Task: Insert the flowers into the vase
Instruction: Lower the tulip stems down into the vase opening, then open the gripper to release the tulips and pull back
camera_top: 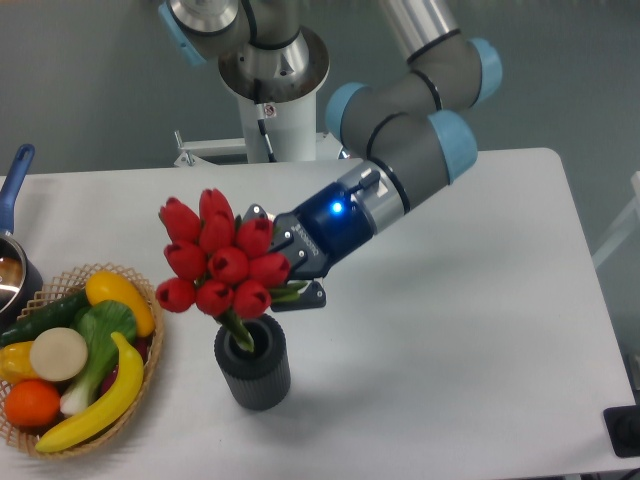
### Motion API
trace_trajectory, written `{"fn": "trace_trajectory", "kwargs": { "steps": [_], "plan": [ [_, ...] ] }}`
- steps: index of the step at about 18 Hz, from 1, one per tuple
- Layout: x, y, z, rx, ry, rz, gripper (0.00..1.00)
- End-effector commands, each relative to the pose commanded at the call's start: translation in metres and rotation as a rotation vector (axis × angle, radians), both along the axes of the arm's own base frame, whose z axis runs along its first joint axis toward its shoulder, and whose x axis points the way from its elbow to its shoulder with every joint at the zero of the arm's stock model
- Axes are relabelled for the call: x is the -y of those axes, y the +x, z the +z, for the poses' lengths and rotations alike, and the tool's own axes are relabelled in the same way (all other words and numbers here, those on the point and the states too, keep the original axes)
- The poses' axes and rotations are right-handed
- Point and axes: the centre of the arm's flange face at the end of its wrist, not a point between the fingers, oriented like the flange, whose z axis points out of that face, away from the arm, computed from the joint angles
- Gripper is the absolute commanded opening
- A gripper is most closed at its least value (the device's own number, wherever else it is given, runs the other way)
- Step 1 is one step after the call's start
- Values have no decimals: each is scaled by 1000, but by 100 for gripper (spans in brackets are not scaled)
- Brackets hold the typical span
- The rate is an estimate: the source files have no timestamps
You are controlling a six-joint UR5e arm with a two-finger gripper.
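The flowers (220, 257), a tight bunch of red tulips on green stems, lean to the left over the vase (252, 363). Their stem ends dip into the vase's round mouth. The vase is dark grey, ribbed and upright near the table's front, left of centre. My gripper (285, 282) comes in from the right and is shut on the flowers just below the heads. Its fingertips are partly hidden by the blooms and leaves.
A wicker basket (135, 385) of toy fruit and vegetables sits left of the vase, close to it. A metal pot with a blue handle (14, 188) stands at the left edge. The robot's base (272, 100) rises at the back of the white table (470, 330).
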Motion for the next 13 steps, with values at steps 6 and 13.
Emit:
{"fn": "trace_trajectory", "kwargs": {
  "steps": [6,13],
  "plan": [
    [6,6,-44,3,-12,-6,12],
    [10,7,-78,28,-37,-4,31]
  ]
}}
